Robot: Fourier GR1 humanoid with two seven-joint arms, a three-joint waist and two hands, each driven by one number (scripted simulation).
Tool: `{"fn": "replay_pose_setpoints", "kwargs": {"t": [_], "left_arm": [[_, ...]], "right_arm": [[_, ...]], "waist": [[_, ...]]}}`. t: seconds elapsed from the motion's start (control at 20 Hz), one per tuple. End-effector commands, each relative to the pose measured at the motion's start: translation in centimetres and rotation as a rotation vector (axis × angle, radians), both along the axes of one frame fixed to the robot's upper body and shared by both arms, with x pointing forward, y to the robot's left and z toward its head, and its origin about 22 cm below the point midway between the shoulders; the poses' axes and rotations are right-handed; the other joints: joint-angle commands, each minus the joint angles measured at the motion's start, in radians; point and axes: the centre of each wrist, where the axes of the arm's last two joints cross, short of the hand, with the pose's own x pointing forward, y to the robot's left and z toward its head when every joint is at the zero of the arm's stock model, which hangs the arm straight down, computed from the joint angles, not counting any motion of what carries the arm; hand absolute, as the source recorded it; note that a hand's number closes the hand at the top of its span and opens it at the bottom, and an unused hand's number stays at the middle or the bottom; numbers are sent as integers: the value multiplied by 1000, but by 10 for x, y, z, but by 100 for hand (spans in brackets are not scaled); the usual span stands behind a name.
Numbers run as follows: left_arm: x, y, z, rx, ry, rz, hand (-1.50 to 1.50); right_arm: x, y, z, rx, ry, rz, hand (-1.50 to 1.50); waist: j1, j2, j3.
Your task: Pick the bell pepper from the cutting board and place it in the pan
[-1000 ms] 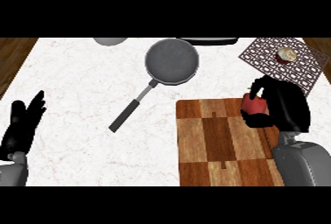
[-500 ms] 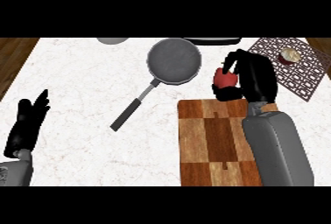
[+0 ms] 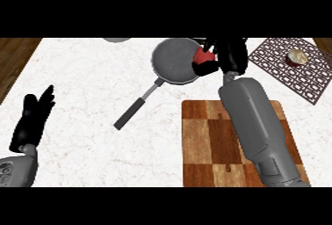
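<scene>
My right hand [image 3: 224, 56] is curled round the red bell pepper [image 3: 203, 56] and holds it over the right rim of the grey pan [image 3: 172, 61], which lies at the back middle of the counter with its dark handle [image 3: 133, 111] pointing toward the front left. The hand hides part of the pepper. The wooden cutting board [image 3: 207, 145] lies at the front right, partly under my right forearm, with nothing showing on it. My left hand [image 3: 34, 117] rests open at the left edge, fingers up.
A patterned brown mat [image 3: 285, 72] at the back right carries a small round item [image 3: 297, 57]. A grey dish [image 3: 117, 39] peeks in at the back edge. Dark wood floor shows past the counter's left edge.
My right hand has carried the bell pepper off the cutting board, away and to the left, until it reached the pan's right rim. The left hand stays put.
</scene>
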Motion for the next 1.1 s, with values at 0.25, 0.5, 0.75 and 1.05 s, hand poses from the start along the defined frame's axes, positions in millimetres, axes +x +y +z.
{"fn": "replay_pose_setpoints", "kwargs": {"t": [0.25,0.5,0.75,1.05], "left_arm": [[6,-11,1,-2,-14,-41,0],[17,-22,7,-13,-28,-78,0],[15,-18,6,5,-43,-85,0],[24,-23,23,12,-64,-108,0]], "right_arm": [[24,6,-37,43,66,-33,150],[26,18,-42,85,105,-6,150],[21,13,-59,219,135,-13,150],[22,17,-61,297,168,24,-150]], "waist": [[44,21,1],[57,31,2],[85,45,3],[105,48,4]]}}
